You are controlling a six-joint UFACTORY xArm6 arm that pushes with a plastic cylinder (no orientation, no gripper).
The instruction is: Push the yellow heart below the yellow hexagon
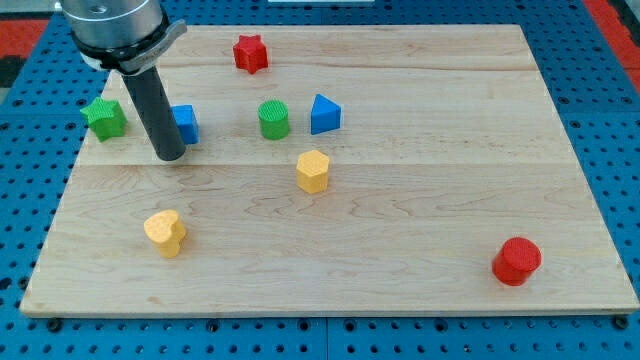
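Board: a pale wooden board [420,180] lies on a blue pegboard surface [610,120] and fills most of the view.
Arm: a metal collar at the view's top left carries a straight dark rod that reaches down to the board.
My tip: my tip [170,157] rests on the board in the left part of the view; it is a bare rod end with nothing to spread or pinch.
Yellow heart: the yellow heart [165,232] sits near the view's bottom left, below my tip and well apart from it.
Yellow hexagon: the yellow hexagon [313,171] stands near the middle of the board, up and to the right of the heart.
Beside my tip: a blue block [185,124] is just to the right of the rod, partly hidden by it; a green star [105,117] is to its left.
Further right: a green cylinder [274,119] and a blue triangle [324,115] stand side by side above the hexagon.
Top edge: a red star [250,53] sits near the board's top edge.
Far corner: a red cylinder [516,261] stands alone at the bottom right.
Between heart and hexagon: only bare wood shows.
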